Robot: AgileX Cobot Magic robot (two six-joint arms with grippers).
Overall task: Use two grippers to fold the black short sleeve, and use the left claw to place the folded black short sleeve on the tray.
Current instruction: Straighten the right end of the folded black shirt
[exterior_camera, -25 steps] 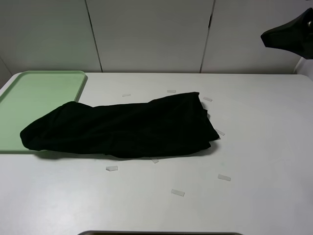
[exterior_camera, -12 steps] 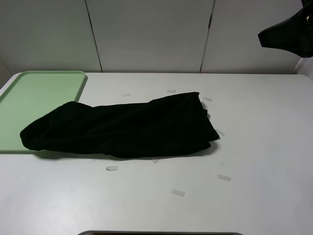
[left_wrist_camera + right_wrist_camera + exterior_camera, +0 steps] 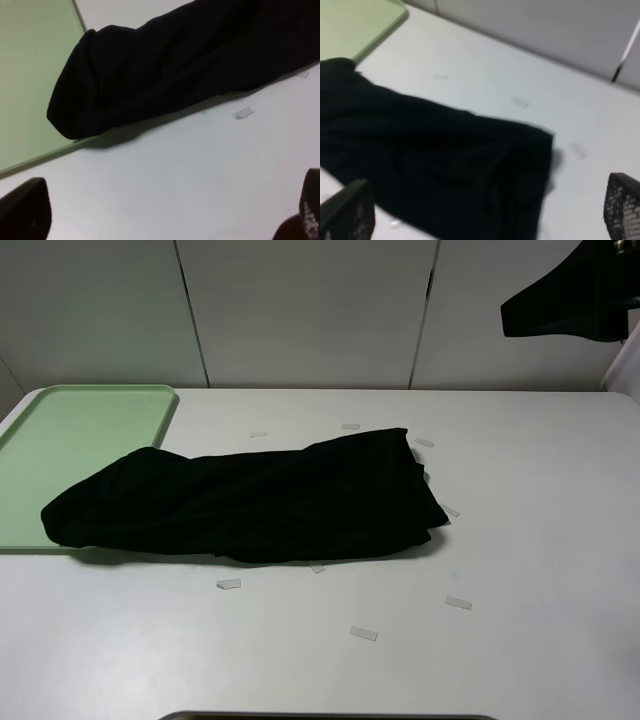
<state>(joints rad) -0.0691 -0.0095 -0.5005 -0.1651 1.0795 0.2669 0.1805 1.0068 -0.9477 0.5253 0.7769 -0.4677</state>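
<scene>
Black short sleeve [image 3: 250, 502] partly over tray [image 3: 80, 430]

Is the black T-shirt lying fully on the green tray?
No, only one end of the black T-shirt overlaps the tray; most of it lies on the white table.

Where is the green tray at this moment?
In the exterior high view the tray lies at the far left of the table; the black short sleeve overlaps its near right edge.
</scene>
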